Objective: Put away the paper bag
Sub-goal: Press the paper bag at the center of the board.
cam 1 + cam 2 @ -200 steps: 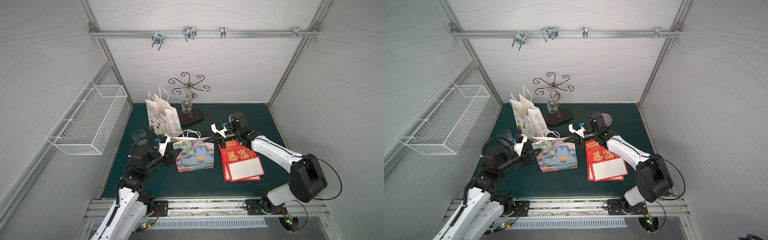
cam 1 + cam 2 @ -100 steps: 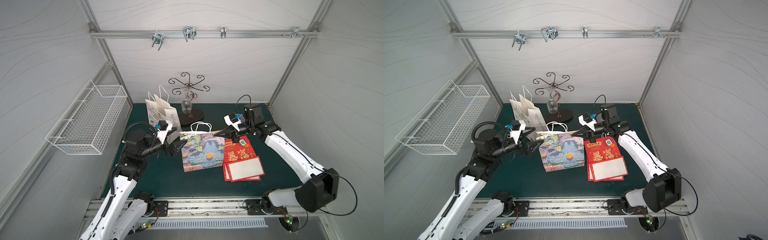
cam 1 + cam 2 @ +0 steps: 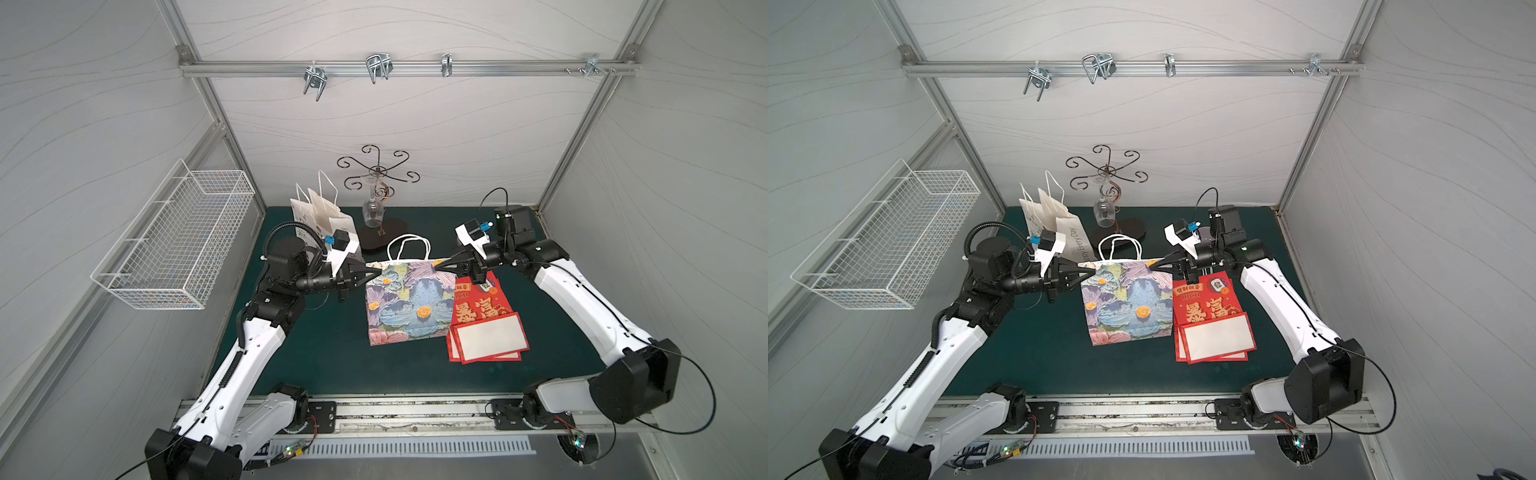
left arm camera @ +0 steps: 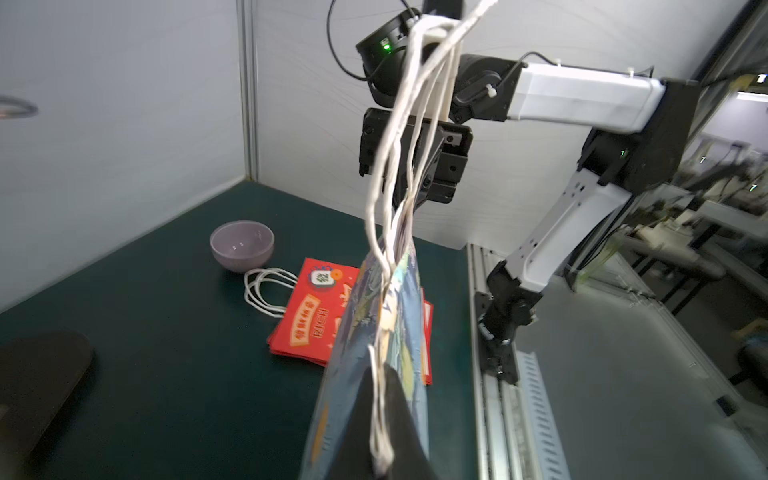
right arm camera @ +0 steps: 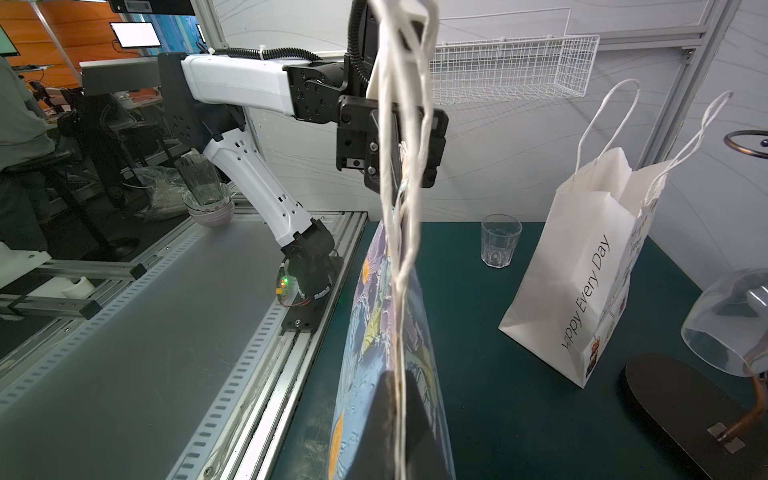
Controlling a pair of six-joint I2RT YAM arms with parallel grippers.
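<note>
Plainly, the flowered paper bag (image 3: 409, 303) hung flat between the two arms, above the green worktop (image 3: 332, 357) and partly over the red bags (image 3: 484, 324) that lay there. The left pincer (image 3: 374, 272) was clenched on one top corner of the paper and the right pincer (image 3: 440, 266) was clenched on the other, so only the upper edge carried the bag. Whether its lower edge was clear of the worktop could not be told.

Such a grip looked fragile. Each pincer held only a thin pinch of paper, so arms drifting apart would likely tear the rim, and arms closing in would buckle it and could loosen a corner. If one corner slipped, the bag would swing from the other and might drop onto the red bags.

The white cord handles (image 3: 409, 247) stood loose above the rim; in both wrist views they only appeared to cross the opposite arm's pincer and were in fact clear of it. The curly metal stand (image 3: 378, 183) and its hanging wine glass (image 3: 372, 212) were just behind, so a careless swing backward could knock them. The wire basket (image 3: 178, 245) on the wall seemed a likely place to put the bag, though its narrow mouth would punish a tilted entry.
</note>
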